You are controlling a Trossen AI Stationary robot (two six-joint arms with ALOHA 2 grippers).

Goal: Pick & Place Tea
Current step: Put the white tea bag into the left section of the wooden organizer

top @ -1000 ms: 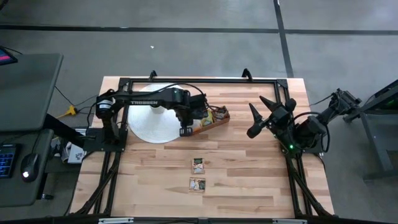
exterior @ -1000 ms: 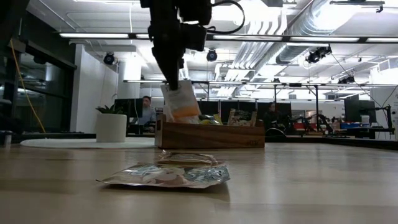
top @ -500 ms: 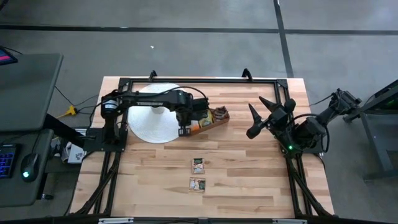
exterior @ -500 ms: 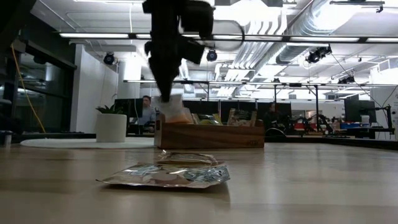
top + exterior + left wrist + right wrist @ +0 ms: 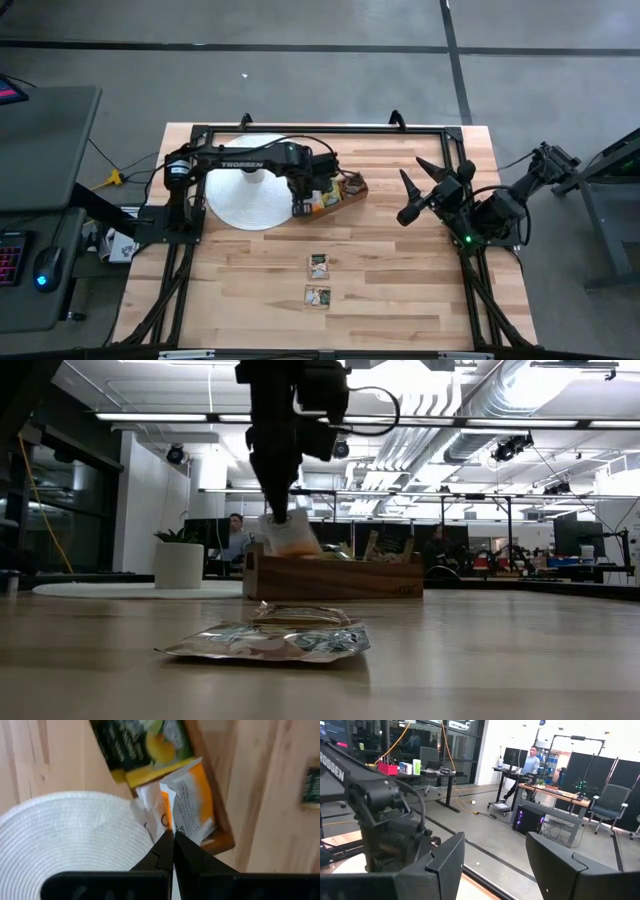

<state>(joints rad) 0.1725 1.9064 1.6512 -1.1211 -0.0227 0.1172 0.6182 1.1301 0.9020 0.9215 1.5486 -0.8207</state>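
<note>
The left arm reaches out level from its base across the white disc (image 5: 245,200) and bends down at the wrist over the near end of the brown wooden box (image 5: 335,196). The left gripper (image 5: 172,836) points straight down, its fingers pressed together on the top edge of an orange-and-white sachet (image 5: 187,812). In the low view the sachet (image 5: 290,538) hangs from the fingertips with its lower part already inside the box (image 5: 330,577), at the end nearest the disc. The next compartment away from the disc holds a green-and-yellow sachet (image 5: 142,745); its print is too blurred to read.

White lettering on the left arm's forearm reads "TROSSEN".

Two more sachets (image 5: 318,265) (image 5: 317,296) lie flat on the table (image 5: 400,290), well apart from the box on the side away from the disc. Their labels are too small to read.

The right arm waits folded at the table's right edge, well apart from the box, with the right gripper (image 5: 425,180) raised and its fingers half open.
</note>
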